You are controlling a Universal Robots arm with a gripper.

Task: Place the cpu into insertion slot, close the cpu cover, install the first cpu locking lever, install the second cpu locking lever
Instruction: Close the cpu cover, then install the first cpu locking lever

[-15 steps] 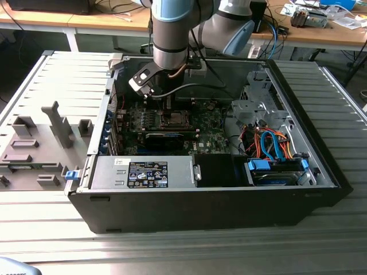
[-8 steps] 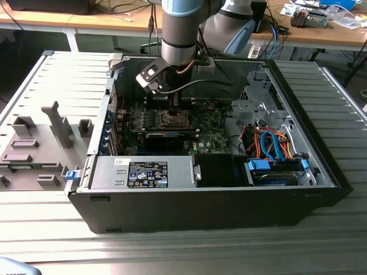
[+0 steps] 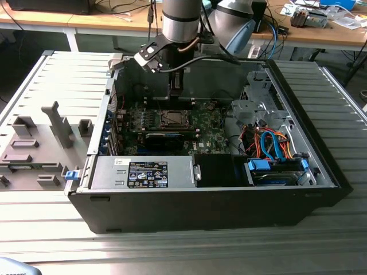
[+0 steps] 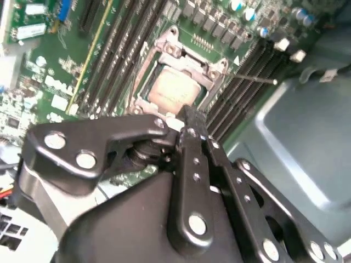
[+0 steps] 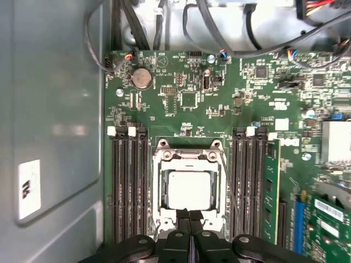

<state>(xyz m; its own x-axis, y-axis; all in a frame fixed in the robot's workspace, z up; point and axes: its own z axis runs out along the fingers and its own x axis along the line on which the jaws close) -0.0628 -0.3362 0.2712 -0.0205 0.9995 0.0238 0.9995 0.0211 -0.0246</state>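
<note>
Black linkage gripper (image 5: 190,213), fingers pressed together on nothing, hangs at the edge of the square, silver-rimmed insertion slot (image 3: 171,119). The pale silver-grey square cpu (image 5: 189,189) sits seated, the thin windowed silver cpu cover (image 5: 163,192) apparently lowered. One thin wire locking lever (image 5: 227,186) looks unlatched, so both levers seem to remain.

A ribbed grey metal table (image 3: 321,240) stands before cluttered wooden desks (image 3: 86,22) strung with cables (image 3: 123,7).

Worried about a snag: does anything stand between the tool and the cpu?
Nothing visible does. The tool hangs close to the cpu, which lies bare in the window of the cpu cover.
</note>
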